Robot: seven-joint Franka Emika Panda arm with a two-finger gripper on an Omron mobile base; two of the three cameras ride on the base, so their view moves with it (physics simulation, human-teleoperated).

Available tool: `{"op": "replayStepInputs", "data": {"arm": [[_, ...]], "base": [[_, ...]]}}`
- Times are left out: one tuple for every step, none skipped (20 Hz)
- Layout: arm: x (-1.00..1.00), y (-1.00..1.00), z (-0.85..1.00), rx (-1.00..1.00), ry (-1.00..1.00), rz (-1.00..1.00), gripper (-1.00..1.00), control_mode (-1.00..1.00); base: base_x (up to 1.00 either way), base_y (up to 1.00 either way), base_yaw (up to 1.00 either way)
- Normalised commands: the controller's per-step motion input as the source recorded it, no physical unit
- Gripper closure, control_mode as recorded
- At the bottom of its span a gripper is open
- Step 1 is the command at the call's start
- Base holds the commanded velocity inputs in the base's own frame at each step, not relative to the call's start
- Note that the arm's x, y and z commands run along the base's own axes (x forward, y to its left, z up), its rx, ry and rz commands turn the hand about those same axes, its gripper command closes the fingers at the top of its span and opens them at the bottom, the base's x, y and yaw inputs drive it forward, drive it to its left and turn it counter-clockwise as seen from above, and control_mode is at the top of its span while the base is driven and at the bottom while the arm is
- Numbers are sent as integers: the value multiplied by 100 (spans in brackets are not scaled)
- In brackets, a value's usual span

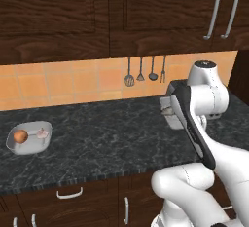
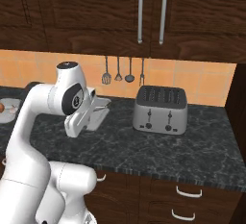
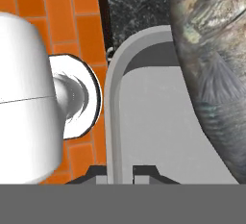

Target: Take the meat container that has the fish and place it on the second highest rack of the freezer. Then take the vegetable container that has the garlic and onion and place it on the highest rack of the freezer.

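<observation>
Claw (image 3: 121,172) clamped narrow on the rim of the meat container (image 3: 144,122), fish (image 3: 211,74) inside. In the right base view the tray (image 2: 93,115) hangs tilted off the hand, seemingly just above the surface (image 2: 192,151), left of the toaster (image 2: 160,110). To do this well: keep the tray level so the fish won't slide, carry slowly. Container is grey, boxy, raised rim; fish mottled grey-brown. Vegetable container (image 1: 36,145) with onion (image 1: 20,136) and garlic (image 1: 43,133) sits near the surface's left edge.
</observation>
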Motion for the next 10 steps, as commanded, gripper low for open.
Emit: {"op": "replayStepInputs", "data": {"arm": [[-15,0,5,0,0,3,100,-100],[-21,0,6,0,0,3,100,-100],[-26,0,10,0,0,2,100,-100],[-24,0,10,0,0,1,100,-100],[-20,1,6,-1,0,0,100,-100],[-13,0,9,0,0,0,100,-100],[-6,0,9,0,0,0,100,-100],[-1,0,12,0,0,0,100,-100],[-6,0,11,0,0,0,100,-100],[0,0,0,0,0,0,100,100]], "base": [[0,0,0],[0,0,0],[0,0,0],[0,0,0],[0,0,0],[0,0,0],[0,0,0],[0,0,0],[0,0,0],[-18,0,0]]}}
